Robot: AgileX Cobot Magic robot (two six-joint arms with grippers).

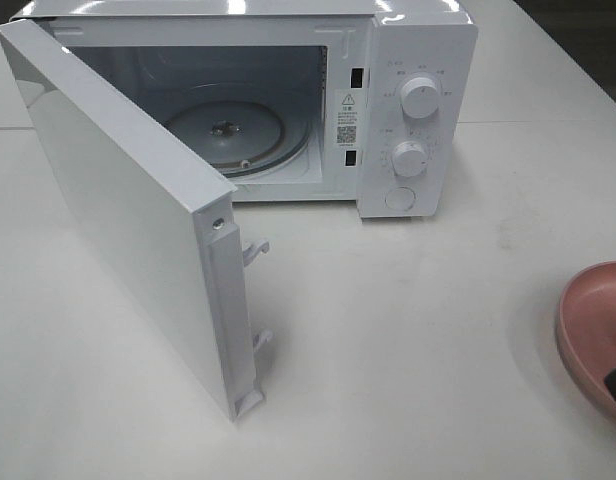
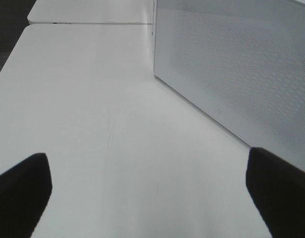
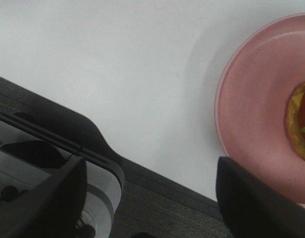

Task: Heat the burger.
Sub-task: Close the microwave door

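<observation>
Bright, even overhead light. Glare patches on the microwave top; its open door throws a soft shadow on the desk. My left hand's fingers read as blurred dark shapes, out of focus. Plate casts faint shadow.

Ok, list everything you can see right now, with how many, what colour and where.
microwave: one, white, at the back of the table, door swung wide open, glass turntable inside, bare
knobs: two, white, on the microwave's right panel, with a round button below
plate: one, pink, at the table's right edge
burger: one, orange bun with green and red layers, on the plate, mostly cut off
table: white
left gripper: black fingers, open, over bare table beside the door
right gripper: black fingers, open, beside the plate, holding nothing
</observation>
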